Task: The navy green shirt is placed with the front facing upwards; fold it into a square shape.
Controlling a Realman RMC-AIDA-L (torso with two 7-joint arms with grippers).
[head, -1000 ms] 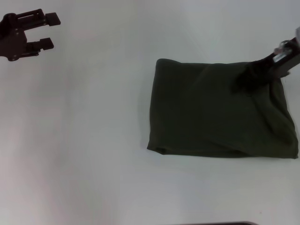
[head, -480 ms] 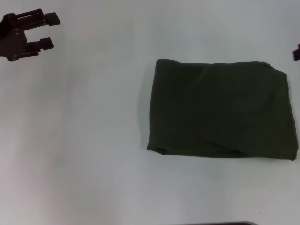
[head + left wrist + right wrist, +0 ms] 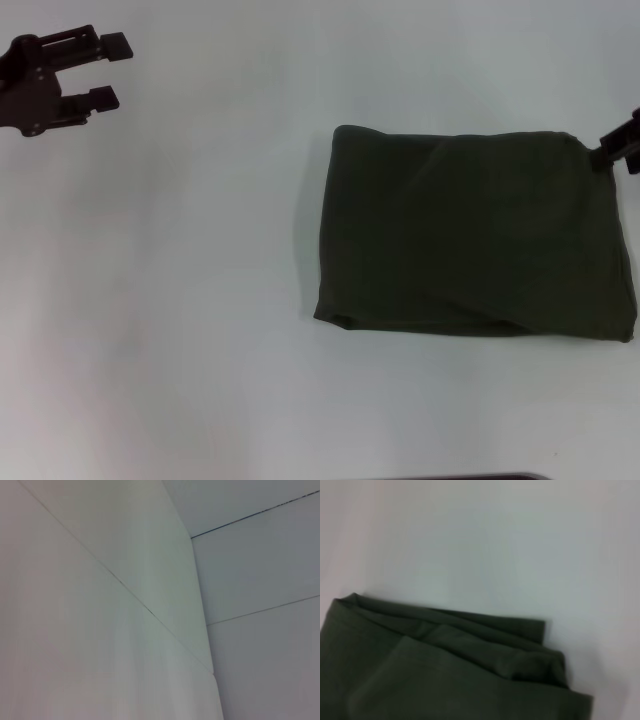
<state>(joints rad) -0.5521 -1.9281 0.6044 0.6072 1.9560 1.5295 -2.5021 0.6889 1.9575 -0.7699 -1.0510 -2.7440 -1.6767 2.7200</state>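
We see the shirt (image 3: 475, 235) folded into a soft, creased rectangle on the smooth tabletop (image 3: 200, 300). The right wrist view alone shows us its stacked layered edges (image 3: 485, 645). Left claw (image 3: 104, 72) spread; the right claw (image 3: 622, 150), partly open.

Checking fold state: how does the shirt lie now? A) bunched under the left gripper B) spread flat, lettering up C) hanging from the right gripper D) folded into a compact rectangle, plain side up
D: the navy green shirt lies folded on the table, no lettering visible.

navy green shirt (image 3: 470, 235) | folded into a squarish rectangle (plain side up) | flat, right of centre
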